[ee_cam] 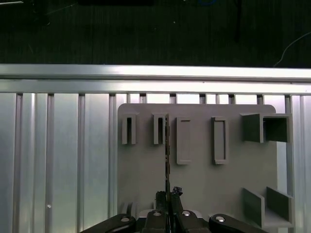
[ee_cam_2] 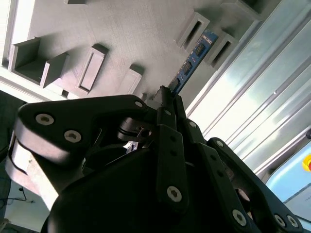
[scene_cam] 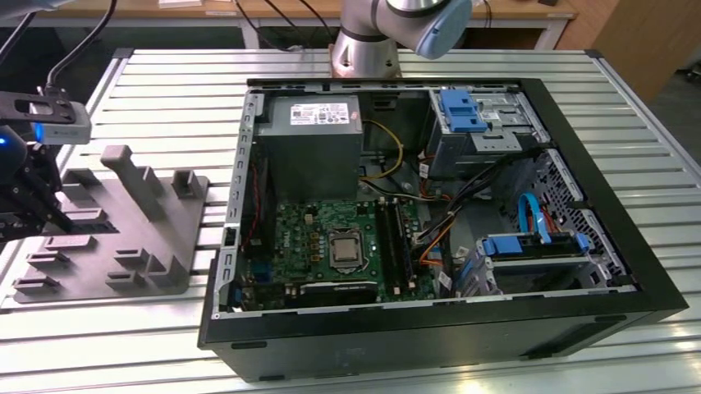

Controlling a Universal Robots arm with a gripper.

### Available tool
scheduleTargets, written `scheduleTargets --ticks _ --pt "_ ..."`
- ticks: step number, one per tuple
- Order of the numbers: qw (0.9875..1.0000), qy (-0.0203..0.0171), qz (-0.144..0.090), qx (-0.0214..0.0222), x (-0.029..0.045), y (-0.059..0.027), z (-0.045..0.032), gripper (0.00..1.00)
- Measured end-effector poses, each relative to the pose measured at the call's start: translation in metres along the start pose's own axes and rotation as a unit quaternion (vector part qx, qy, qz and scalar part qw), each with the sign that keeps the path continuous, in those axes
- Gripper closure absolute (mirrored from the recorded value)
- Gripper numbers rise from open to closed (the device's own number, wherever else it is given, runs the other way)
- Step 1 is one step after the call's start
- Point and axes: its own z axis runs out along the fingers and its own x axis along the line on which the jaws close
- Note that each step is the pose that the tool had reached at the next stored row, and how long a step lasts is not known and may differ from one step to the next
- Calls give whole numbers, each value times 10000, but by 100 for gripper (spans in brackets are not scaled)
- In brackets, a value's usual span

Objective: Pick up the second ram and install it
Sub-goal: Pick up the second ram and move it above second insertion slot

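Black claw (ee_cam_2: 166, 99), silver screws (ee_cam_2: 174, 193), silver arm (scene_cam: 367, 45), pale blue cap (scene_cam: 442, 34)

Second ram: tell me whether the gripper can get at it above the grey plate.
Yes. In the first wrist view the gripper already holds one end of the second ram, which is on edge above the grey plate.

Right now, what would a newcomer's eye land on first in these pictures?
The open black computer case dominates the middle of the exterior view, its motherboard exposed. At that view's left, over the grey slotted plate, the gripper is closed on the second ram, a thin stick reaching toward the plate's slots.
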Motion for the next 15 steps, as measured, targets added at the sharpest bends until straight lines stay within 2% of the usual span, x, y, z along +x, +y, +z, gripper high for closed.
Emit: scheduleTargets --ticks 15 --pt "10000 -1 0 0 -5 3 -102 86"
